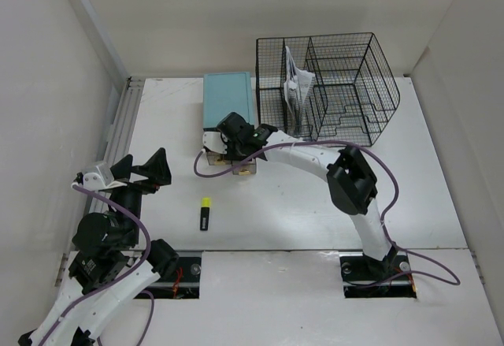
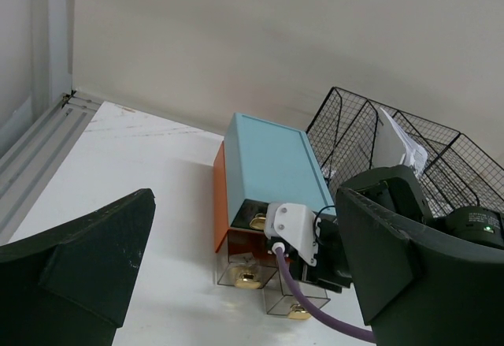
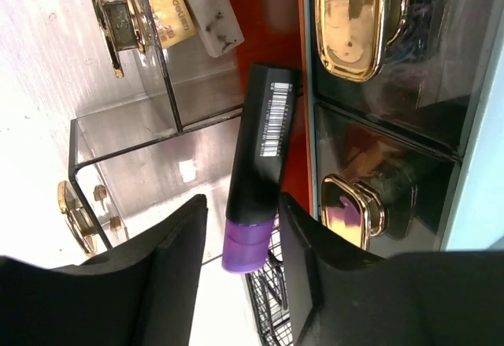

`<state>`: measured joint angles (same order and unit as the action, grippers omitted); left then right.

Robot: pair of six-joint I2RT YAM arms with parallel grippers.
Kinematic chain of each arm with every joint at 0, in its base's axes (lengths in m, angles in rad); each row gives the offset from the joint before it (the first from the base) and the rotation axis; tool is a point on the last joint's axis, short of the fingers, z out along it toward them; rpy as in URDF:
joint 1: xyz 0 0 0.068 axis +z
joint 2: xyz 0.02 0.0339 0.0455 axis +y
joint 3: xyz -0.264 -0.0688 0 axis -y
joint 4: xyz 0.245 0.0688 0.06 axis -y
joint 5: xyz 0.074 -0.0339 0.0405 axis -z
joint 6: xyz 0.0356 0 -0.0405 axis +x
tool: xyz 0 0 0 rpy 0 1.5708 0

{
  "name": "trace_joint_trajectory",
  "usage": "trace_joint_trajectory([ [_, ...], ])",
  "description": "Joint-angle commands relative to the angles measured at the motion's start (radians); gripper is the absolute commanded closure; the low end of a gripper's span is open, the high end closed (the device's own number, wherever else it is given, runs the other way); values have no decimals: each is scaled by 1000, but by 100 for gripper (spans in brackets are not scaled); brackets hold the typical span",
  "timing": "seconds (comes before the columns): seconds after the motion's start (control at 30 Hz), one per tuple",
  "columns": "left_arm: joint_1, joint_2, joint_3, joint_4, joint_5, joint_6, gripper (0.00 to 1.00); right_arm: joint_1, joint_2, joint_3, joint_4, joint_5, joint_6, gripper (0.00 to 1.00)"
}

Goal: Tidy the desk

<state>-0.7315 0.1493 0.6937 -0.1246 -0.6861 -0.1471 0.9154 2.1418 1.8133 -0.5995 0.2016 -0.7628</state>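
Observation:
On the white desk (image 1: 315, 204) stands a teal-topped drawer box (image 1: 228, 102) with orange sides and two clear drawers pulled out (image 2: 248, 271). My right gripper (image 1: 228, 145) hangs over those drawers. In the right wrist view a black highlighter with a purple cap (image 3: 264, 141) lies in the clear drawer (image 3: 126, 157) between the right gripper (image 3: 244, 204) fingers, with a gap showing on its left side. A yellow-capped highlighter (image 1: 205, 213) lies on the desk in front of the box. My left gripper (image 1: 146, 169) is wide open and holds nothing, at the desk's left, facing the box (image 2: 276, 165).
A black wire rack (image 1: 339, 86) with papers (image 1: 295, 86) stands at the back right, touching the drawer box. A grey rail (image 1: 118, 133) runs along the left edge. A white eraser (image 3: 209, 15) lies in the other clear drawer. The right arm's purple cable (image 1: 209, 174) loops beside the drawers.

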Motion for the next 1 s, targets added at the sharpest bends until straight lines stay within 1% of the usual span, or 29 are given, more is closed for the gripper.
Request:
trace_joint_trajectory([
  [0.0,0,13,-5,37,-9,0,0,-9,-8,46,12,-18,17,53],
  [0.07,0,13,-5,37,-18,0,0,-9,-8,46,12,-18,17,57],
  [0.1,0,13,-5,37,-18,0,0,-9,-8,55,12,-18,26,61],
  [0.33,0,13,-5,37,-18,0,0,-18,12,78,12,-18,59,61],
  [0.47,0,13,-5,37,-18,0,0,-41,23,96,3,-18,88,64],
  [0.53,0,13,-5,37,-18,0,0,-52,32,96,-6,-43,103,67],
  [0.7,0,13,-5,37,-18,0,0,-82,32,96,-35,-99,135,73],
  [0.97,0,13,-5,37,-27,0,0,-82,32,96,-109,-229,166,77],
])
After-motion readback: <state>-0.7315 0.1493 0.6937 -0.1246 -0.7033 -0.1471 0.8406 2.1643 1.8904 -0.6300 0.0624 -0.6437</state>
